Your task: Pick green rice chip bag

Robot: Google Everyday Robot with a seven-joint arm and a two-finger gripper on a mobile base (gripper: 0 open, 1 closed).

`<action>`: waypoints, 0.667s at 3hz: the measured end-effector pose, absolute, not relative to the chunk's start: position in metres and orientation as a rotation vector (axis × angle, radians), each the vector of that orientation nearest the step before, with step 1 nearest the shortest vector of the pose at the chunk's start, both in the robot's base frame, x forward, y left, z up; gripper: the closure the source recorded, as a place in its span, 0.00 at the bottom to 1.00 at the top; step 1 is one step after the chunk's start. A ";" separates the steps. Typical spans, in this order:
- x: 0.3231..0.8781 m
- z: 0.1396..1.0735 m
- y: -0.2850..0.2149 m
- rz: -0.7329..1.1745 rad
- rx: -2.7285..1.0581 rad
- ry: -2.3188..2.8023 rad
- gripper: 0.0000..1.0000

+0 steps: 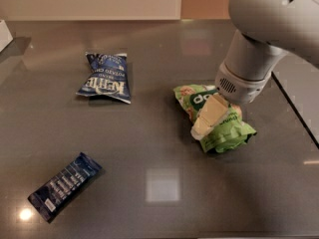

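The green rice chip bag [225,132] lies crinkled on the dark table, right of centre, with its dark-green label facing up. My gripper [205,122] is down on the bag's middle, reaching in from the upper right. The grey wrist and arm [249,68] cover the bag's far right part. The bag rests on the table.
A dark blue Kettle chip bag [105,77] lies at the upper left. A slim dark blue packet [65,186] lies at the lower left. The table's right edge [297,114] runs close behind the arm. A white object [4,34] sits at the far left edge.
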State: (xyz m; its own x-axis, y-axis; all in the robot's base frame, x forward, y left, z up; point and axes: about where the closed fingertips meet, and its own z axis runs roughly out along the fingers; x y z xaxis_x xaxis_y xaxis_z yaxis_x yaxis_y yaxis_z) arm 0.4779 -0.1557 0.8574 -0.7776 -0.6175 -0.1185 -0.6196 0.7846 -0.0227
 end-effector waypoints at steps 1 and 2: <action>0.478 0.849 -0.151 0.015 -0.987 2.876 0.18; 0.476 0.853 -0.144 0.020 -1.007 2.863 0.41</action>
